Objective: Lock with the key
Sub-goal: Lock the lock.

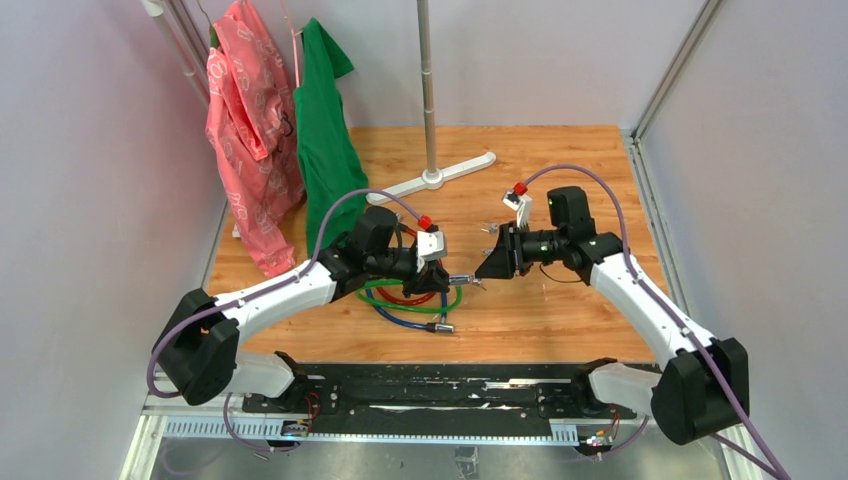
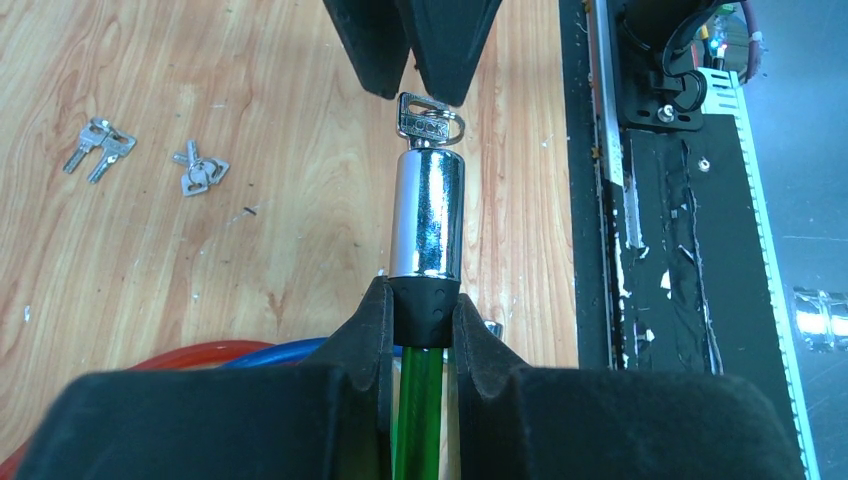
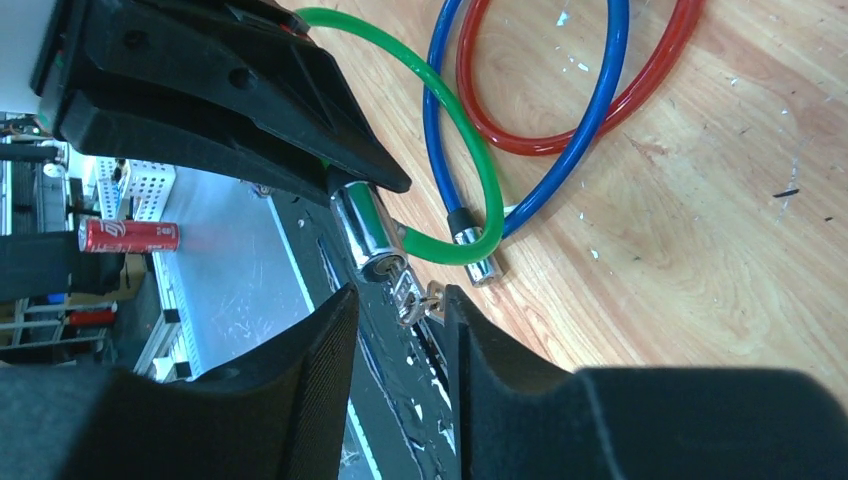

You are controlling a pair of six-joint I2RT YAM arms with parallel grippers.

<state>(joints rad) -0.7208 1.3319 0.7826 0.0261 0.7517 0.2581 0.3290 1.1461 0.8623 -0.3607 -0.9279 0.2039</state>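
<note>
Left pincer [image 2: 420, 296] clamps the lock [image 2: 427, 215] by its black collar. Key [image 2: 422, 118] sits in its chrome end, just at right pincer's [image 3: 398, 296] tips, fingers apart.

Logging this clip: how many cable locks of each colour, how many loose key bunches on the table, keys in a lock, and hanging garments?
Green cable: 1
Blue cable: 1
Red cable: 1
Loose key bunches: 2
Key seated in the chrome lock cylinder: 1
Hanging garments, pink and green: 2
Total: 8
</note>
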